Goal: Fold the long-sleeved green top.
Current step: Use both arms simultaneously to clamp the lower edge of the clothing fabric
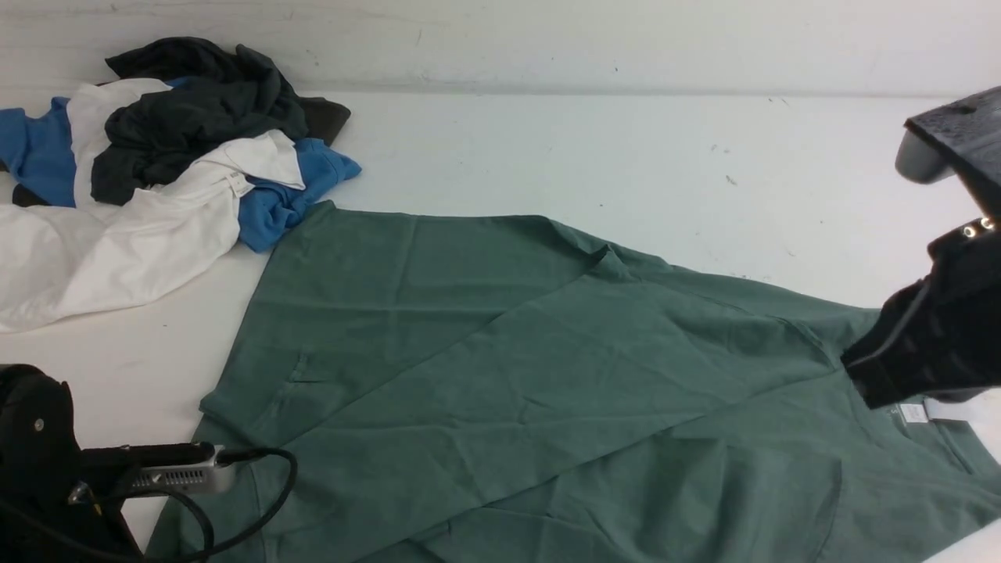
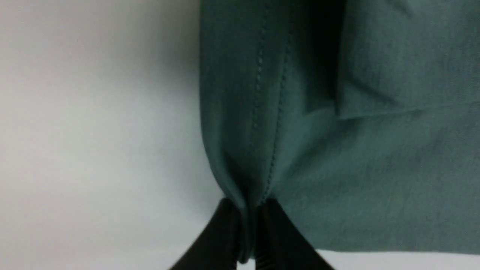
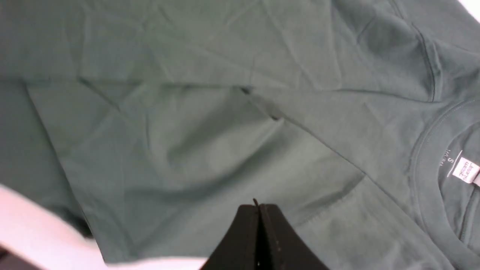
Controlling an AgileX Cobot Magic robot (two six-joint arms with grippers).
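Top [image 1: 508, 367] lay long axis lower left to right edge. Left pincer [image 2: 249, 240] pinched hem [image 2: 262, 112], lower left; right pincer [image 3: 258, 225] pressed together, empty, by collar [image 3: 423, 165], right.

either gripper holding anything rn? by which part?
Left gripper pinches the green long-sleeved top at a stitched hem edge. Right gripper is shut with nothing between its jaws.
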